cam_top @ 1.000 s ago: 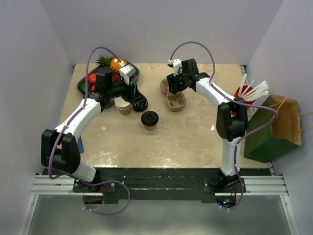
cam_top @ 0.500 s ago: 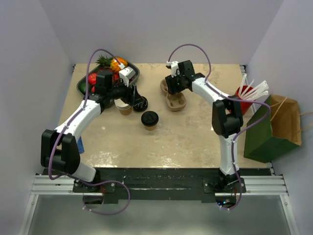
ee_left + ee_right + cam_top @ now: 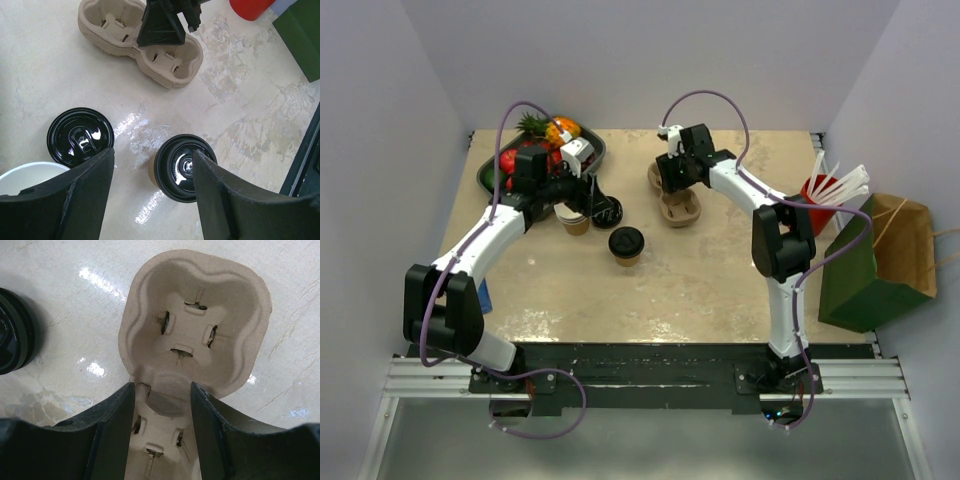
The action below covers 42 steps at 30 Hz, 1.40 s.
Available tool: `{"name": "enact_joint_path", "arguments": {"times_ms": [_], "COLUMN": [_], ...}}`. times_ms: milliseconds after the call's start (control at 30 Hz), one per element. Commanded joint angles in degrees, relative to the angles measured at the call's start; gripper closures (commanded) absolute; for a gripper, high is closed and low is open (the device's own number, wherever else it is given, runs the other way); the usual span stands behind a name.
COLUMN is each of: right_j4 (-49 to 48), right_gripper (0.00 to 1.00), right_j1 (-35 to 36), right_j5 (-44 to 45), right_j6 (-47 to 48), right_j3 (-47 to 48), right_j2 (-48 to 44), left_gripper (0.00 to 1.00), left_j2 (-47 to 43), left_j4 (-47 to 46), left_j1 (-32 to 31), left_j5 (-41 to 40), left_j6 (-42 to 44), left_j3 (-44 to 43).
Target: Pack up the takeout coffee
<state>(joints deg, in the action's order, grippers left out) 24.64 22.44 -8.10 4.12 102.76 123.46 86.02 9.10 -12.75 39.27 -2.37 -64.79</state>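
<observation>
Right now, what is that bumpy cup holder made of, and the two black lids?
The cup holder looks like molded paper pulp: it is dull tan with no shine, and the edges of its torn slits are rough and fibrous. The loose black lid and the lid on the cup look like glossy plastic, probably thin: bright light glints off them and their ridges are crisp.

Bare table right of lidded cup

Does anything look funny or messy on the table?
One paper cup is open, with its white inside showing. A black lid lies flat on the table right beside it. The other cup has its lid on.
</observation>
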Motion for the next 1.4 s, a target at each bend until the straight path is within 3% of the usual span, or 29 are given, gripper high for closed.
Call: {"name": "enact_joint_path", "arguments": {"times_ms": [0, 1367], "right_j4": [-1.0, 0.1], "right_gripper": [0.49, 0.52], "right_j1": [0.3, 2.3], "right_j5": [1.5, 8.0], "right_j6": [-3.0, -3.6], "right_j3": [1.9, -1.2], "right_j2": [0.2, 0.5], "left_gripper": [0.32, 0.32], "left_j2": [-1.4, -1.8], "left_j4": [-2.2, -3.7], "left_j1": [0.4, 0.5], "left_j5": [-0.2, -0.9], "left_j6": [-0.6, -1.4], "left_j3": [0.5, 2.4]}}
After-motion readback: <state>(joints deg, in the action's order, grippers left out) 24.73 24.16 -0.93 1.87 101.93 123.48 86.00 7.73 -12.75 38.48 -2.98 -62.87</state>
